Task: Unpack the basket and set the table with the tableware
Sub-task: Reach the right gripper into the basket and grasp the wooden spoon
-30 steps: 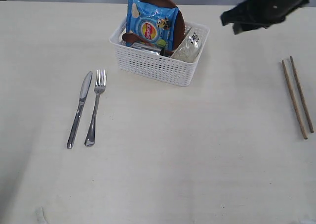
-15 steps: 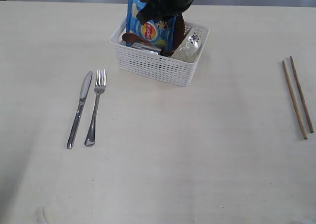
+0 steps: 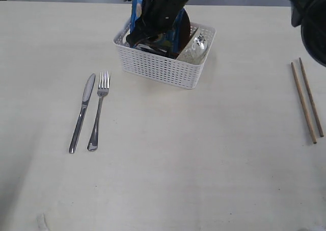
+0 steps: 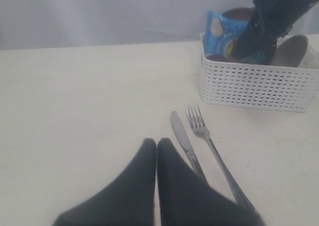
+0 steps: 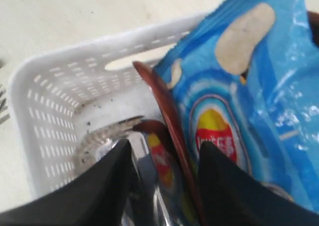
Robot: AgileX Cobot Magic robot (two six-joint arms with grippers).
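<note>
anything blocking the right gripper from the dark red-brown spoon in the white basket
Nothing visible: the right gripper straddles the dark red-brown spoon inside the white perforated plastic basket, jaws open. The blue snack packet leans right beside the spoon, crowding one finger.

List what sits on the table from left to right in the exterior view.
knife → fork → basket → chopsticks

You have a plain, softly lit workspace.
Behind the table you see a pale grey backdrop with faint vertical streaks; even light falls on the cream top, with a dim shadow at its near-left corner.
</note>
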